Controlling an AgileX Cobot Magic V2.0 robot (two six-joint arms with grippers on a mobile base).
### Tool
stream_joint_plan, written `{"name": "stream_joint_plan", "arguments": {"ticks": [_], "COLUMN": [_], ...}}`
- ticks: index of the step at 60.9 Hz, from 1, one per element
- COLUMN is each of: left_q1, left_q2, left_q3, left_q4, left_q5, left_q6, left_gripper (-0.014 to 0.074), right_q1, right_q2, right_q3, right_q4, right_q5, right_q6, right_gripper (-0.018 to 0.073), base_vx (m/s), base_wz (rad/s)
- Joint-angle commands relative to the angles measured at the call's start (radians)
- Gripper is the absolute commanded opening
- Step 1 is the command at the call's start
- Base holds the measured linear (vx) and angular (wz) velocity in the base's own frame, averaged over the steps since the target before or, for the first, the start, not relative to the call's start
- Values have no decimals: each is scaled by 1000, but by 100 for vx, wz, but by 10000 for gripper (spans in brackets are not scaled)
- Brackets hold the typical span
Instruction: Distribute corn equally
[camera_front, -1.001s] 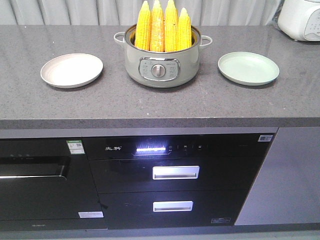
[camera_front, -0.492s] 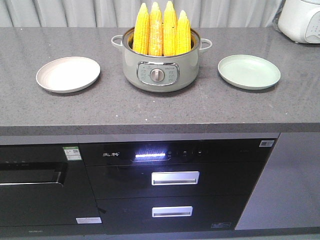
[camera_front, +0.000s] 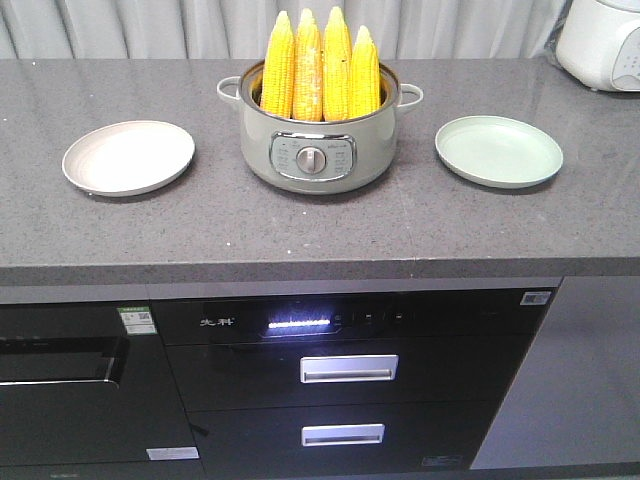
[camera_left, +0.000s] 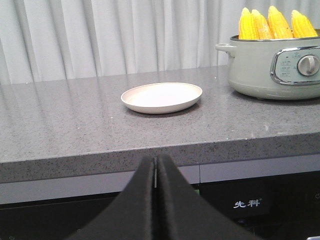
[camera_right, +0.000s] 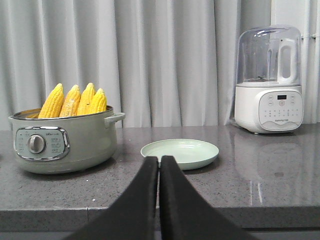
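Note:
Several yellow corn cobs (camera_front: 320, 66) stand upright, tips up, in a grey-green electric pot (camera_front: 315, 150) at the middle of the counter. They also show as corn (camera_left: 272, 23) at the far right of the left wrist view and corn (camera_right: 75, 101) at the left of the right wrist view. A beige plate (camera_front: 128, 157) lies left of the pot, a pale green plate (camera_front: 498, 151) right of it. My left gripper (camera_left: 155, 161) is shut and empty, in front of the counter edge facing the beige plate (camera_left: 161, 97). My right gripper (camera_right: 159, 160) is shut and empty, before the green plate (camera_right: 180, 152).
A white blender-like appliance (camera_right: 270, 82) stands at the counter's back right, also seen as the appliance (camera_front: 603, 40). The grey stone counter (camera_front: 300, 225) has black built-in appliances with drawer handles (camera_front: 349, 368) below. A curtain hangs behind.
The front view has shifted: the counter, pot and plates sit lower and nearer in frame, and the beige plate has slid left in the image. The corn stays in the pot.

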Motion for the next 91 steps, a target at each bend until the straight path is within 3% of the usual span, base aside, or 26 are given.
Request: {"name": "stream_joint_plan", "arguments": {"ticks": [1, 91], "left_q1": [1, 1], "left_q2": [-17, -17], "left_q3": [3, 3], "left_q4": [-1, -1], "left_q5": [-75, -75], "left_q6": [-8, -8], "left_gripper": [-7, -7], "right_q1": [-6, -6], "right_q2": [-4, -4], "right_q3": [7, 7], "right_q4": [-11, -11], "right_q5": [-68, -70], "right_q6": [-6, -6], "right_gripper": [-1, -1], "base_vx": [5, 6], "base_wz": [-1, -2]}}
